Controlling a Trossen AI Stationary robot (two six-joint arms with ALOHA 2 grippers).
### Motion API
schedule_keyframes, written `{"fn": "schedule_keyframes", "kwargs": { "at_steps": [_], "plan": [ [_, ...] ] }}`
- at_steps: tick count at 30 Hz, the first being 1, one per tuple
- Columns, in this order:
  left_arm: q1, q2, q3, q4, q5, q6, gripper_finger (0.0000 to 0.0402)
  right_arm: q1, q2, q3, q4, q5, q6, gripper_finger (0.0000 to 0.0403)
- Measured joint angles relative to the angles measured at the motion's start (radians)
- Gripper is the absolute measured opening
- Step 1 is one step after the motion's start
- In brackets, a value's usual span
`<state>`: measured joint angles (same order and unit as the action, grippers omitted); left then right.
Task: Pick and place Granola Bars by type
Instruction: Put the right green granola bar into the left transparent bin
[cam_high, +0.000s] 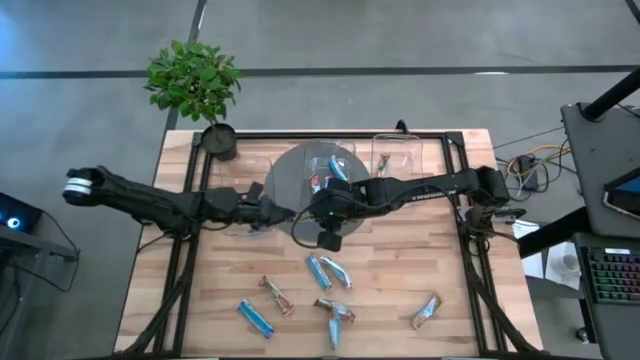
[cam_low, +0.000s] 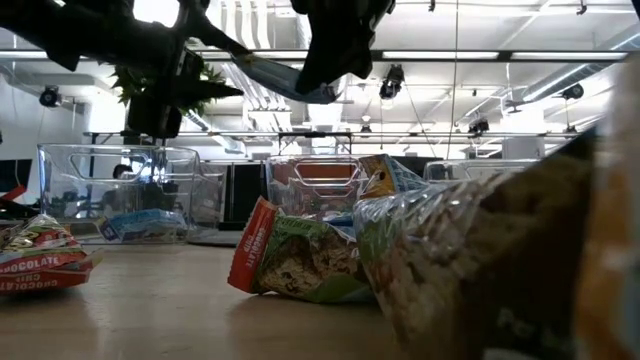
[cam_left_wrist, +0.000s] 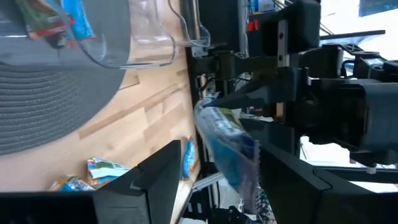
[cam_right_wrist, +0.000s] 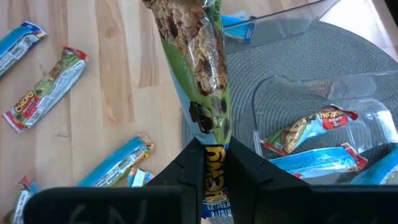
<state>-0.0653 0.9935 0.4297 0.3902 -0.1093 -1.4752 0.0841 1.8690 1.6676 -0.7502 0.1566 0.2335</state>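
One granola bar (cam_right_wrist: 200, 68) is pinched by its end between the right gripper (cam_right_wrist: 214, 163) fingers, its long axis running straight out ahead of them. Beyond and to one side of its free end lie the grey mat (cam_right_wrist: 311, 62) and a clear container (cam_right_wrist: 348, 124) already holding blue-wrapped bars, so the drop likely turns on carrying it over the right rim. Nearby, the left gripper (cam_left_wrist: 211, 180) stands with fingers partly open and empty, while more bars (cam_high: 328, 272) lie loose on the counter (cam_high: 400, 280).
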Motion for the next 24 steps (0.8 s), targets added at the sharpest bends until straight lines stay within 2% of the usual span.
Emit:
{"fn": "schedule_keyframes", "kwargs": {
  "at_steps": [15,20,24],
  "plan": [
    [0.072,0.128,0.096,0.004,0.120,0.112,0.0189,0.000,0.000,-0.001,0.012,0.001,0.002,0.0038],
    [0.072,0.174,0.124,0.006,0.174,0.125,0.0164,0.000,0.000,-0.001,0.015,0.030,-0.001,0.0038],
    [0.072,0.204,0.146,0.005,0.179,0.143,0.0131,-0.001,0.000,-0.001,0.027,0.030,-0.001,0.0038]
  ]
}}
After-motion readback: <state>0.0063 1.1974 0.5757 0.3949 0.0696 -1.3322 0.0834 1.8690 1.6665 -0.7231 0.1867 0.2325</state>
